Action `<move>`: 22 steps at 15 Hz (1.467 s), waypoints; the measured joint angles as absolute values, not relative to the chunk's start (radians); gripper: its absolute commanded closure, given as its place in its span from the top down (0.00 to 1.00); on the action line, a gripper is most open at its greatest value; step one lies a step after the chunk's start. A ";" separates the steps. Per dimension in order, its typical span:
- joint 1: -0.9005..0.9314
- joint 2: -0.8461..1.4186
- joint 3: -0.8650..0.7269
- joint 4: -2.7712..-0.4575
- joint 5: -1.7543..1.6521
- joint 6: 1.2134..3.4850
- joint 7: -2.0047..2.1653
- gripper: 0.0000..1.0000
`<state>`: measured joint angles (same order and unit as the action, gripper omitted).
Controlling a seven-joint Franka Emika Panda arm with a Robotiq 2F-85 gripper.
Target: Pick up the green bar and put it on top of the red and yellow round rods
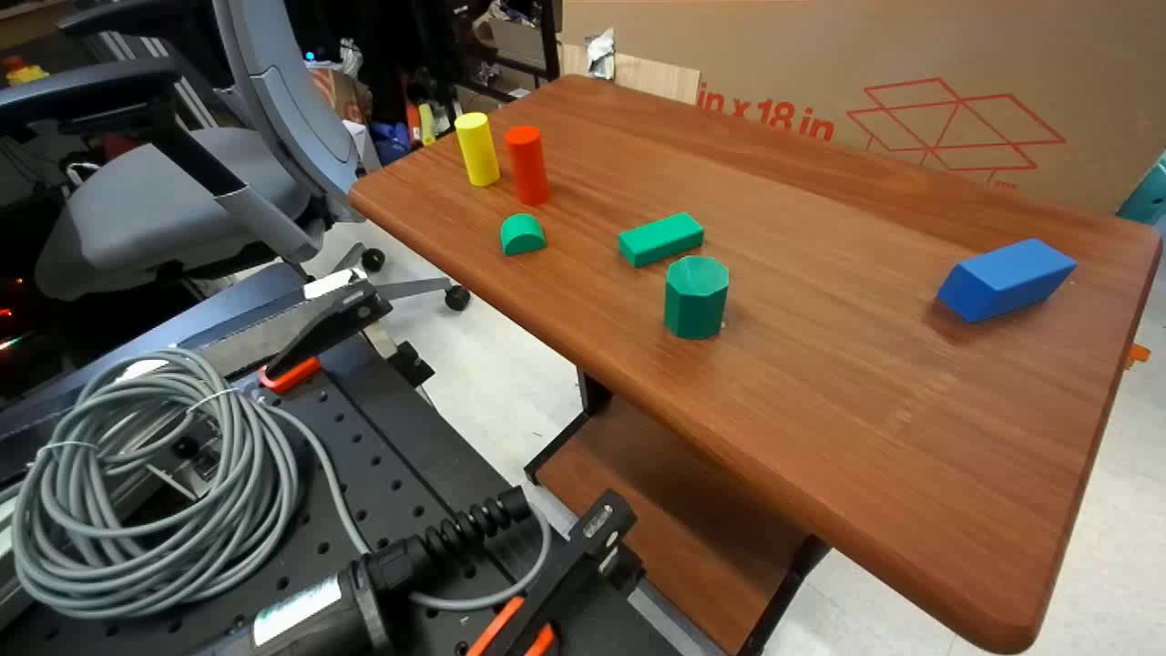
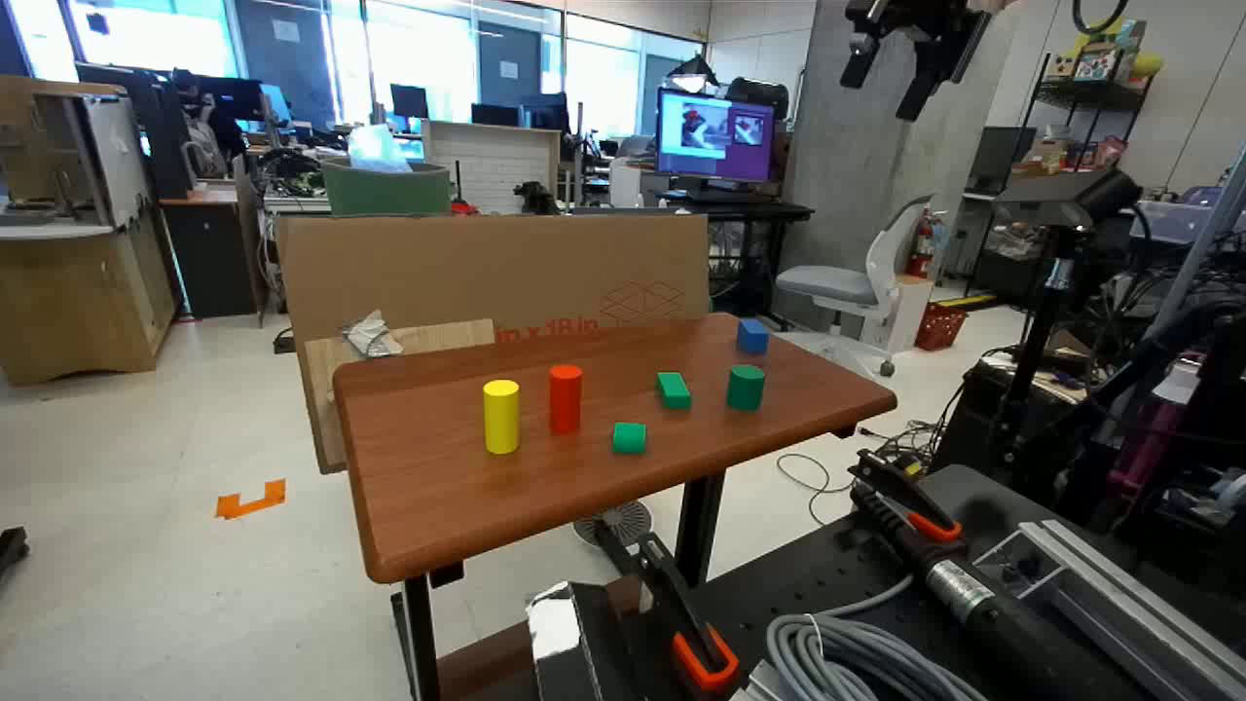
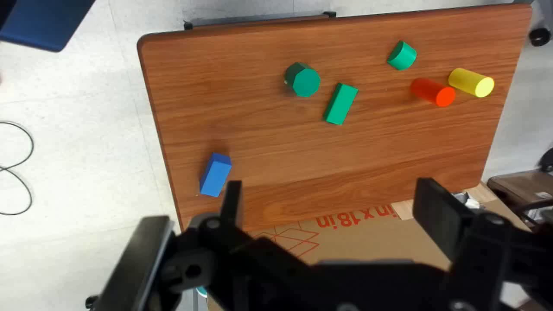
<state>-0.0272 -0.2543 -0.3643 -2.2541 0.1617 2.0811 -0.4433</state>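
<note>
Tabletop [image 1: 847, 383]: in an exterior view, red-brown wood with long streaked grain, its edge rounded over and its corners curved.
Green bar [image 1: 661, 239]: flat oblong block, smooth-faced and crisp-edged, lying on the wood just beside the green faceted cylinder [image 1: 697, 296], which is short with an eight-sided top.
Yellow rod [image 1: 477, 149] and red rod [image 1: 527, 165]: plain smooth cylinders, both upright, near each other with a gap between.
Half-round piece [image 1: 522, 234]: squat and green, curved above, flat below, near the red rod.
Blue block [image 1: 1007, 279]: oblong, straight-edged, flat-sided, well apart from the others.
Cardboard [image 1: 911, 46]: broad brown sheet behind the table, printed in red with an outline drawing and "in x 18 in".
Cable [image 1: 164, 483]: grey, smooth-sheathed, wound in loops on a dark panel [image 1: 428, 474] pierced with round holes.
Gripper [image 2: 886, 83]: in an exterior view, black and angular, high at the upper edge, well apart from the blocks.
Column [image 2: 837, 195]: grey, broad, with a mottled surface.
Green bar's place: in that same view, flat on the tabletop between the red rod and the green faceted cylinder.
Fingers [image 3: 436, 211]: in the wrist view, dark and blunt; the jaws are released, spread wide, with cardboard and wood grain showing between them.
Rods from the wrist: round end faces turned toward the camera, bright against the grain.
Green bar from the wrist: a slanted rectangle near the middle of the tabletop, apart from the gripper.
</note>
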 measured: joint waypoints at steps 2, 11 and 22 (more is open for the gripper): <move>-0.027 -0.254 -0.364 -2.253 0.162 2.081 -0.443 1.00; -0.024 -0.187 -0.208 -2.273 0.157 2.103 -0.377 1.00; 0.009 0.068 -0.016 -2.292 0.157 2.266 0.018 1.00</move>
<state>0.0092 0.0683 -0.0162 -2.2917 0.1570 2.2660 0.0181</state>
